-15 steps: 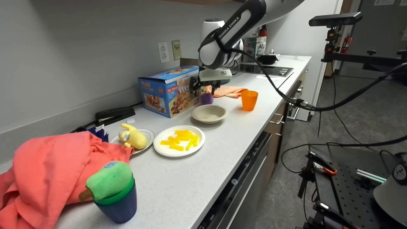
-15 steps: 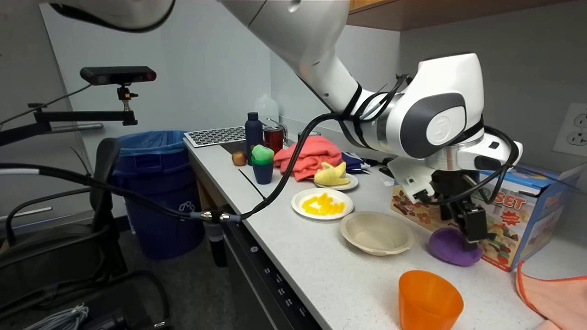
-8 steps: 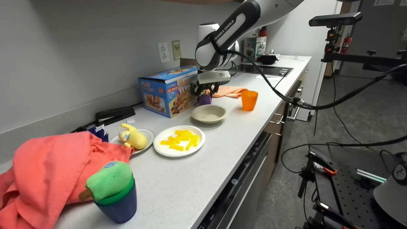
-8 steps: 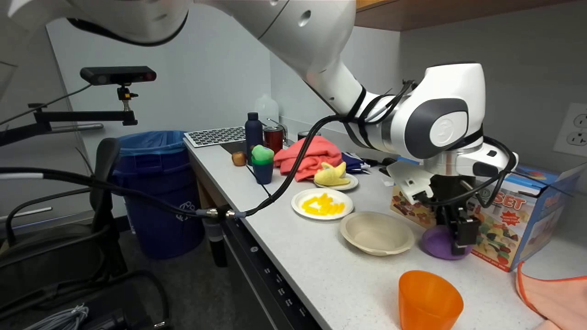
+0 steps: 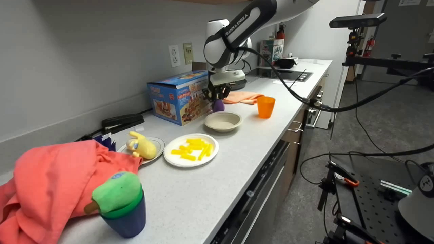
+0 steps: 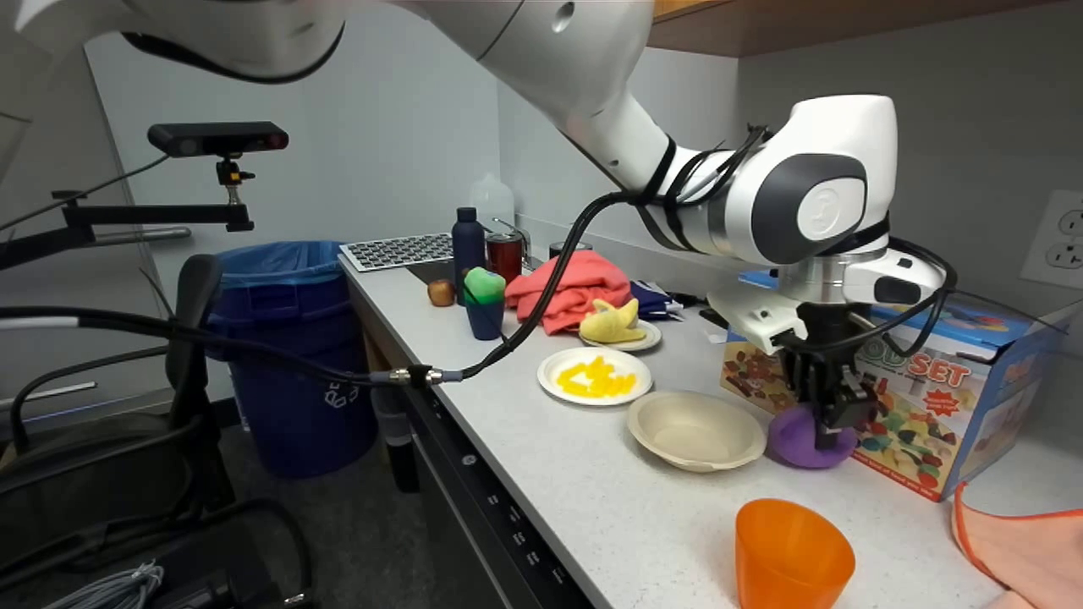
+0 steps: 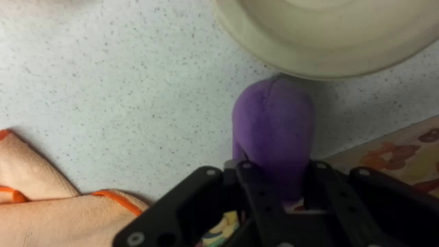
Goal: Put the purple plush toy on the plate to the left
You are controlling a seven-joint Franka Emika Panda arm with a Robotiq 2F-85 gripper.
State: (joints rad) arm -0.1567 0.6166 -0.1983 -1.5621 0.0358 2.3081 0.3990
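My gripper (image 7: 283,171) is shut on the purple plush toy (image 7: 274,116). In the wrist view its dark fingers (image 7: 247,171) press on both sides of one end, and the rounded other end sticks out toward the bowl. An exterior view shows the gripper (image 6: 833,427) pointing down beside the box, with the toy (image 6: 795,436) bulging around the finger; whether it touches the counter I cannot tell. The white plate (image 5: 186,164) lies beyond the bowl, with several yellow strips in its centre.
A beige bowl (image 6: 689,431) is right beside the toy, and a blue food-set box (image 5: 166,101) stands close behind. An orange cup (image 5: 266,107) and a peach cloth (image 5: 245,97) are near. A yellow toy (image 5: 145,148) sits on a smaller plate beside a red cloth (image 5: 64,173).
The fingers have closed from wide apart onto the toy. The hand came down, then rose a little, and the toy has shifted slightly toward the bowl, squeezed out of shape.
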